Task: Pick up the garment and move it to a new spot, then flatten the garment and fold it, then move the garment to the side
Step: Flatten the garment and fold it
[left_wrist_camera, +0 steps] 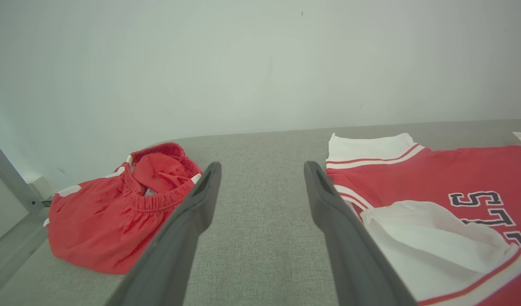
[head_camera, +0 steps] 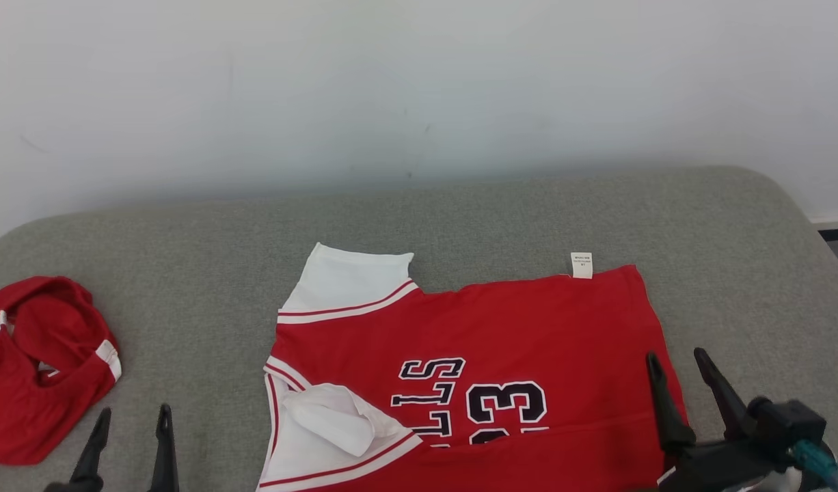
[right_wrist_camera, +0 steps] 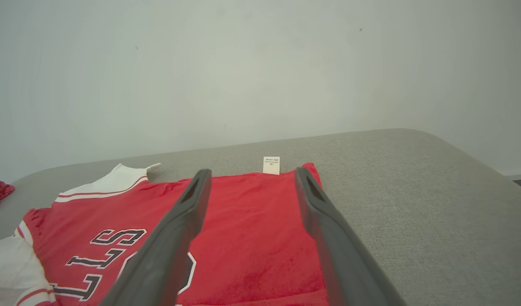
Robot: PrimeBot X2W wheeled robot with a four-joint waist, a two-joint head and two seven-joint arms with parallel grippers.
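Note:
The garment (head_camera: 501, 342) is a red jersey with white sleeves and dark lettering, lying flat on the grey padded table (head_camera: 207, 246), its near part cut off by the head view's bottom edge. A white label (head_camera: 582, 265) sticks out at its far edge. My right gripper (head_camera: 677, 365) hovers open over the jersey's right edge; its wrist view looks along the red cloth (right_wrist_camera: 252, 221) toward the label (right_wrist_camera: 271, 165). Left of the jersey, over bare table, my left gripper (head_camera: 133, 418) is open and empty. Its wrist view has the jersey (left_wrist_camera: 447, 187) at right.
A crumpled red garment with white trim (head_camera: 39, 369) lies at the table's left edge, also in the left wrist view as a red heap (left_wrist_camera: 116, 212). A pale wall (head_camera: 419, 89) rises behind the table. The table's rounded right corner (head_camera: 781, 205) drops off.

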